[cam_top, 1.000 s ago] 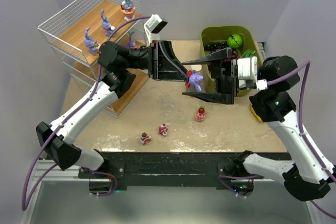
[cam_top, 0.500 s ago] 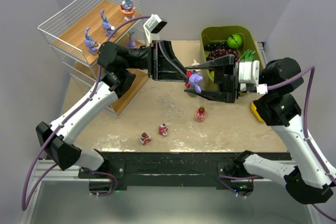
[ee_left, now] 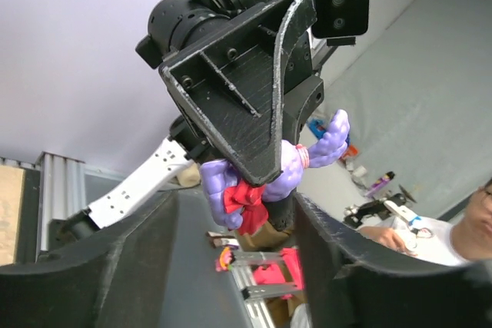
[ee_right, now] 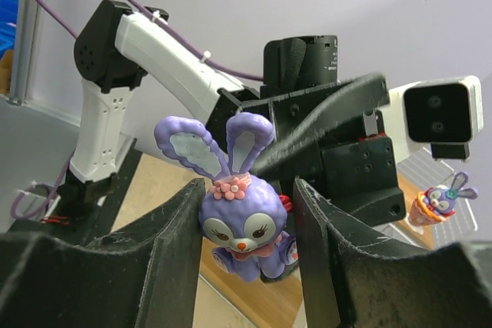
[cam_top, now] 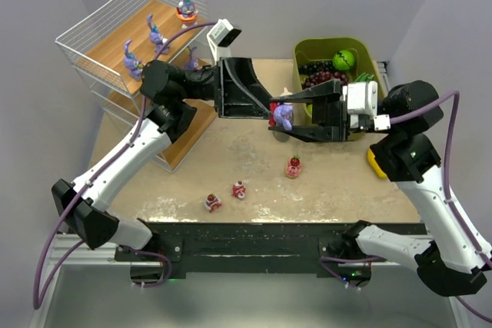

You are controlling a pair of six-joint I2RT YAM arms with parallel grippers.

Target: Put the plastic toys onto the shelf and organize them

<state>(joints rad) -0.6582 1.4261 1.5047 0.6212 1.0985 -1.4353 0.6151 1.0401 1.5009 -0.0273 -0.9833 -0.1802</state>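
A purple long-eared bunny [cam_top: 283, 116] with a red bow hangs in mid-air over the table's far middle, where both grippers meet. My right gripper [cam_top: 273, 115] is shut on it; in the right wrist view the bunny [ee_right: 242, 217] sits pinched between the two black fingers [ee_right: 173, 243]. My left gripper [cam_top: 270, 110] faces it from the left, open; in the left wrist view the bunny [ee_left: 223, 182] hangs just beyond its spread jaws [ee_left: 234, 205]. The wire shelf [cam_top: 115, 44] at far left holds several bunnies [cam_top: 156, 36]. Three red-and-white cake pieces [cam_top: 239, 189] lie on the near table.
An olive-green bin [cam_top: 304, 48] at the far right holds grapes [cam_top: 319, 78] and a green apple [cam_top: 344, 59]. A yellow fruit [cam_top: 374, 163] lies by the right arm. The left arm stretches along the shelf's front edge.
The left jaws have spread away from the bunny while the right jaws have closed onto it. The bunny has shifted slightly toward the far left.
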